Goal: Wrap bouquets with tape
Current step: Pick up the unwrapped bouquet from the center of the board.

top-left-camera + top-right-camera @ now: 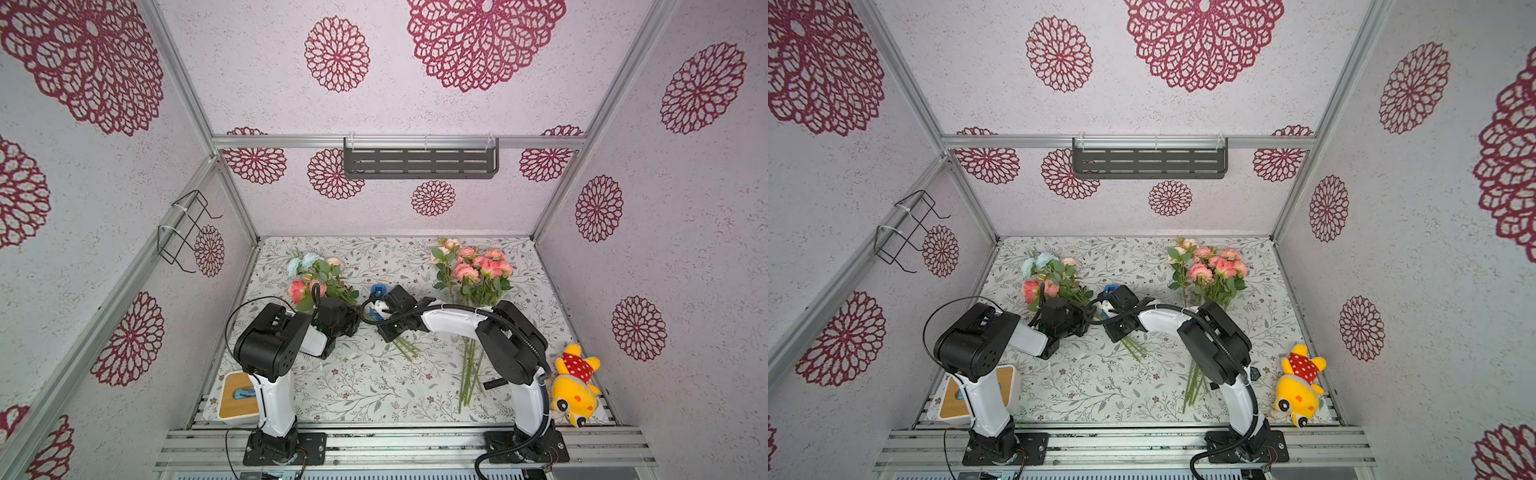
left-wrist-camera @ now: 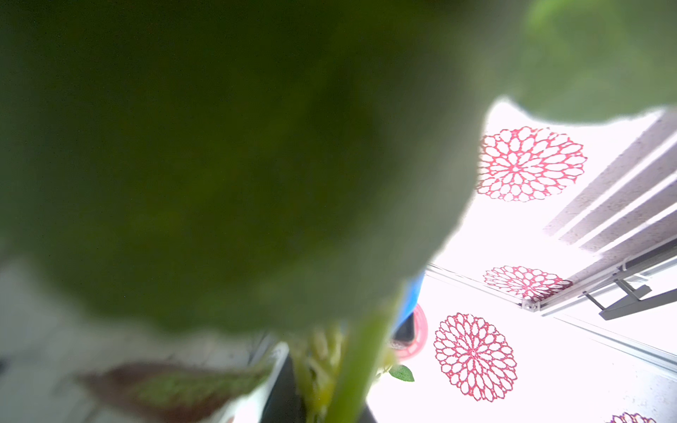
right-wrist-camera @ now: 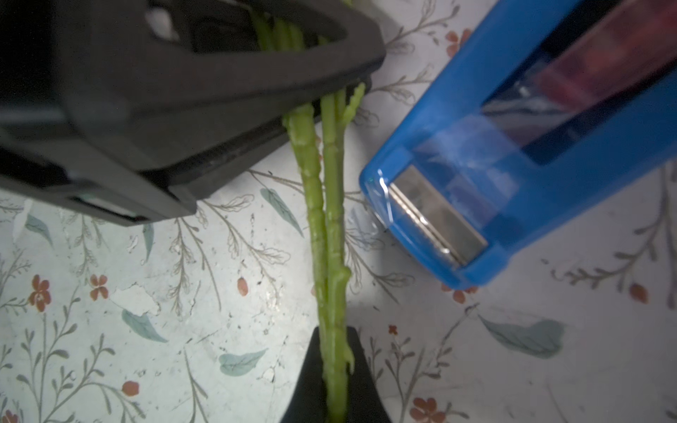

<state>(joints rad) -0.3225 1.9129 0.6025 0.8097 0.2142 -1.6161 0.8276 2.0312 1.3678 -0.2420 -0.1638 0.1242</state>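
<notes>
Nearest, one yellow plush toy (image 1: 575, 390) is seen at 4 o'clock on the bench (image 1: 365, 386) and one wood-topped box (image 1: 230, 405) at 8 o'clock. Two bouquets are counted. The stems (image 3: 329, 219) of the blue-bloomed bouquet (image 1: 320, 278) are clamped by both the right pincer (image 3: 335, 377) and the left pincer (image 3: 315, 91) near the centre. One blue tape dispenser (image 3: 458, 121) is set just beside them, toward 12 o'clock. The second bouquet (image 1: 478, 274) is laid loose at 2 o'clock.

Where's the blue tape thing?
In both top views the blue tape dispenser stands mid-table, between the blue-bloom bouquet and the pink bouquet, just beyond the right gripper.
</notes>
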